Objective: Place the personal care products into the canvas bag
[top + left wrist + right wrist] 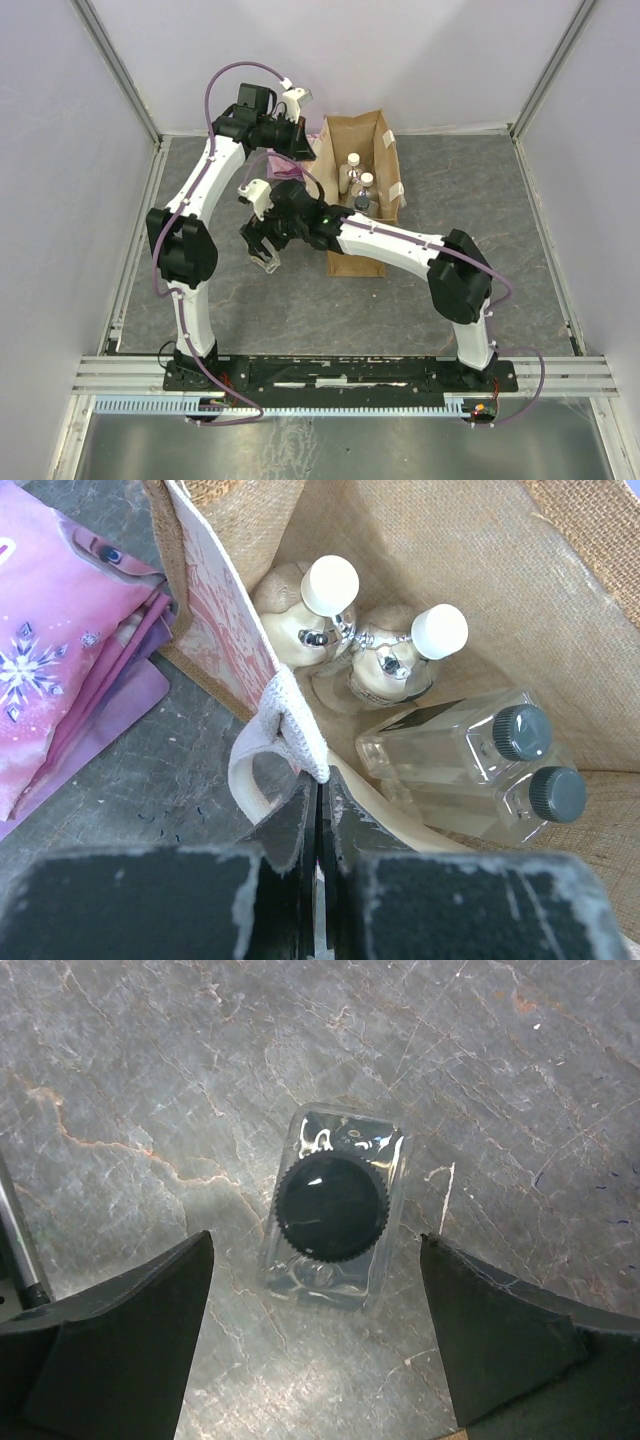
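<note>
In the left wrist view the canvas bag (560, 590) stands open, and my left gripper (318, 782) is shut on its pale handle (290, 715) at the near rim. Inside lie two round bottles with white caps (330, 584) (439, 630) and two squarish bottles with dark caps (520, 731) (557, 794). One more squarish clear bottle with a dark cap (332, 1206) stands upright on the table. My right gripper (315, 1248) hangs open right above it, one finger on each side and neither touching it. From above, the bag (372, 135) is at the back centre, the left gripper (312, 150) at its left wall and the right gripper (265, 258) to its front left.
A flat pink packet (60, 660) lies on the grey marbled table (150, 1080) just left of the bag. The right forearm (385, 242) crosses in front of the bag's near end. Walls close the table on three sides.
</note>
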`<control>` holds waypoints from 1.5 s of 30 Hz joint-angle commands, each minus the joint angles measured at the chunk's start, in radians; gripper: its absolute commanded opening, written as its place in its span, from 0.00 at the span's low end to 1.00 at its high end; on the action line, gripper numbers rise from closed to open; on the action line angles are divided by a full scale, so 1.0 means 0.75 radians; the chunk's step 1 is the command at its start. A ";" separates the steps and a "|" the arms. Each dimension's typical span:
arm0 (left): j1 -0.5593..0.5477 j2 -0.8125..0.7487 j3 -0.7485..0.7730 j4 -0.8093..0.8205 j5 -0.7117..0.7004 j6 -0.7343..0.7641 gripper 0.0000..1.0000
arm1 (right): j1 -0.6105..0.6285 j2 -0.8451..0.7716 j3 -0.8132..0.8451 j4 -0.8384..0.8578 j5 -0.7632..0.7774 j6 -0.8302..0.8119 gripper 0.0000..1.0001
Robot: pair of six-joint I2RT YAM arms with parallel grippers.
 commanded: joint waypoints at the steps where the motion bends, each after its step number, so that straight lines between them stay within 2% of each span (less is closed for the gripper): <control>1: 0.002 0.003 0.078 0.024 0.065 0.050 0.03 | 0.002 0.045 0.091 0.095 -0.014 -0.004 0.92; 10: 0.004 -0.004 0.081 0.024 0.053 0.050 0.03 | 0.003 0.170 0.171 0.120 -0.037 -0.028 0.91; 15: 0.009 -0.005 0.085 0.024 0.046 0.051 0.03 | 0.004 0.219 0.218 0.073 -0.014 -0.077 0.85; 26: 0.011 0.005 0.097 0.025 0.040 0.046 0.03 | 0.005 0.247 0.260 -0.019 0.004 -0.148 0.58; 32: 0.012 0.007 0.094 0.024 0.038 0.047 0.03 | 0.005 0.197 0.269 -0.094 0.028 -0.165 0.24; 37: 0.011 0.009 0.097 0.024 0.036 0.046 0.03 | 0.005 0.083 0.273 -0.197 0.052 -0.157 0.01; 45: 0.011 0.001 0.108 0.024 0.046 0.042 0.03 | 0.004 -0.138 0.343 -0.529 0.009 -0.118 0.00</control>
